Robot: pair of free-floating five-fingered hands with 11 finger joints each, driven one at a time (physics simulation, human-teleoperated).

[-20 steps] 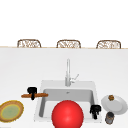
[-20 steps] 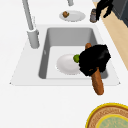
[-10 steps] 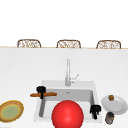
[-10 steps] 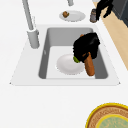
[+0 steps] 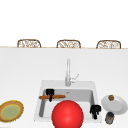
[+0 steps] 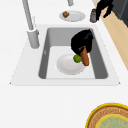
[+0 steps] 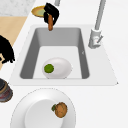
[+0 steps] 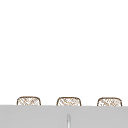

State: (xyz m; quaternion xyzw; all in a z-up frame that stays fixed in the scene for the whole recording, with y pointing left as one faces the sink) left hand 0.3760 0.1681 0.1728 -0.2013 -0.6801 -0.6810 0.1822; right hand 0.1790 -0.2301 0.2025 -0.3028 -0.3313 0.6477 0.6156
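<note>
- Hands, then: where are they?
- Left hand [image 5: 50, 92] hangs over the sink [image 5: 42, 86], fingers curled round a brown stick [image 5: 56, 96]; the stick is held up off the basin, near a lime [image 6: 77, 58] on the white plate [image 6: 66, 68]; right hand [image 5: 95, 110] idles beside a jar [image 5: 109, 117].
- Counts?
- Two hands; one stick; one lime; one jar; three plates, counting a yellow plate [image 5: 11, 110] and a side plate [image 5: 120, 106].
</note>
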